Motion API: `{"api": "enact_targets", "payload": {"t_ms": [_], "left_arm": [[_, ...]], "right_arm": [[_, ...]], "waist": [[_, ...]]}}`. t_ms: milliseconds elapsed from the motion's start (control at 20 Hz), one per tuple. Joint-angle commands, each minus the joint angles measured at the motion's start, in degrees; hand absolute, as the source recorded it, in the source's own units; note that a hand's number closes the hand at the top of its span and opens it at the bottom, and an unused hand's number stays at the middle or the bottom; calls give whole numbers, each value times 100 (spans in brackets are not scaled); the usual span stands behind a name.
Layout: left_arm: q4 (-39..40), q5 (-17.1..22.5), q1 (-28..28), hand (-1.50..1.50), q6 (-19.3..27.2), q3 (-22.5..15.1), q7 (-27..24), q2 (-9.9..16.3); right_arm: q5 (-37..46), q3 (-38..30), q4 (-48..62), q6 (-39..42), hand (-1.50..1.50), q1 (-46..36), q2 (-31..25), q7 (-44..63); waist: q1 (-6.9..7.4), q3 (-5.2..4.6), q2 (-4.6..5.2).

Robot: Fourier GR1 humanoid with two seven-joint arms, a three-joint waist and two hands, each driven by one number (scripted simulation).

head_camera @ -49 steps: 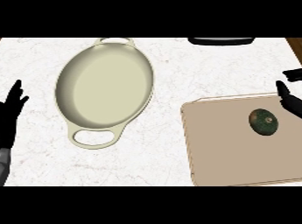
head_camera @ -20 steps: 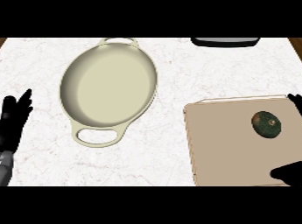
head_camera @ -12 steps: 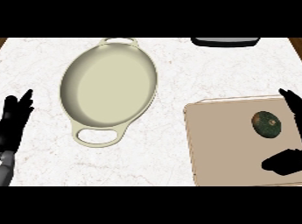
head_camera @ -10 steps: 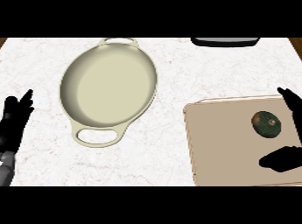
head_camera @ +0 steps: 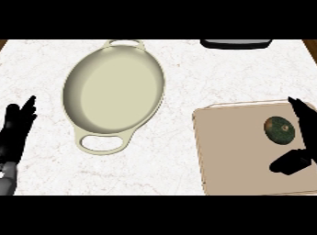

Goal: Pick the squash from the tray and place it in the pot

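Observation:
A small dark green squash [head_camera: 280, 130] lies on the tan tray [head_camera: 235, 151] at the right of the counter. My right hand [head_camera: 311, 137] hovers over the tray's right side, just right of the squash, open, with straight fingers pointing away and the thumb spread toward the near side. It does not hold the squash. A cream oval pot [head_camera: 113, 91] with two loop handles sits left of centre with nothing inside. At the left edge my left hand [head_camera: 11, 135] rests open, fingers up.
A dark object [head_camera: 235, 43] is cut off by the far edge at the upper right. White marble counter runs between the pot and the tray. Brown wood shows at both far corners.
My right hand has come down from the tray's far right corner, spread over its right side and moved in beside the squash. The left hand has barely shifted.

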Motion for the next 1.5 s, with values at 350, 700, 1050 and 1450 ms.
{"api": "enact_targets", "payload": {"t_ms": [350, 700, 1050, 1450], "left_arm": [[121, -196, 15, 0, -432, 445, -214, -138], [-264, -326, 50, 0, -552, 552, 120, -245], [-354, -876, -81, 0, -302, 395, 344, -645], [435, -779, -209, 0, -697, 898, -338, -574]], "right_arm": [[1113, -320, 1207, 39, -150, -170, 864, -728], [1292, -530, 1718, 268, -150, -239, 1284, -938], [1491, -948, 1977, 305, -150, -55, 1391, -1495], [1793, -1251, 2859, 341, -150, -673, 1815, -1739]], "waist": [[-2, -1, 3], [9, 0, 1], [-15, 1, -1], [-3, -1, 5]]}}
